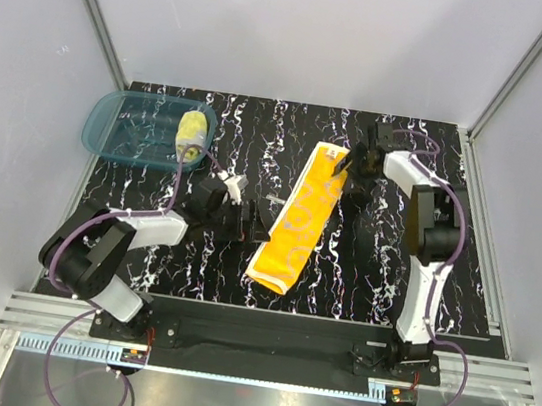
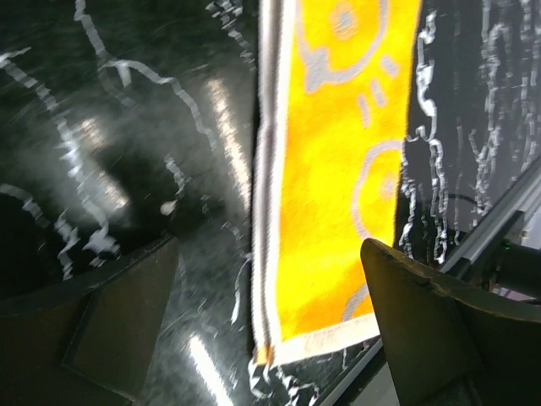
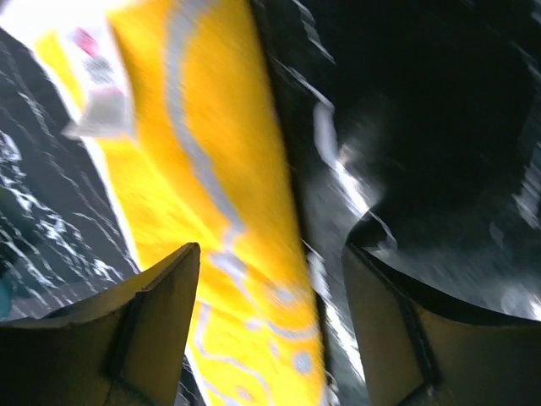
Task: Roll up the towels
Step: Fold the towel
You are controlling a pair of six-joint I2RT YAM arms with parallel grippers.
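An orange towel (image 1: 299, 217), folded into a long strip with grey line patterns, lies flat and slanted on the black marbled table (image 1: 383, 269). My right gripper (image 1: 349, 164) hovers open at the strip's far end by its white label (image 3: 97, 110); in the right wrist view the orange towel (image 3: 220, 211) runs under the gap (image 3: 270, 330). My left gripper (image 1: 253, 225) stands open just left of the strip. In the left wrist view the orange towel (image 2: 338, 186) shows its near end and white-edged left side between the wide-apart fingers (image 2: 270, 338). A pale yellow towel (image 1: 192, 131) sits rolled in a teal basin (image 1: 110, 130).
The translucent teal basin stands at the table's far left corner. White walls with metal frame posts (image 1: 97, 7) enclose the table. A metal rail (image 2: 499, 220) runs along the near edge, close to the strip's near end.
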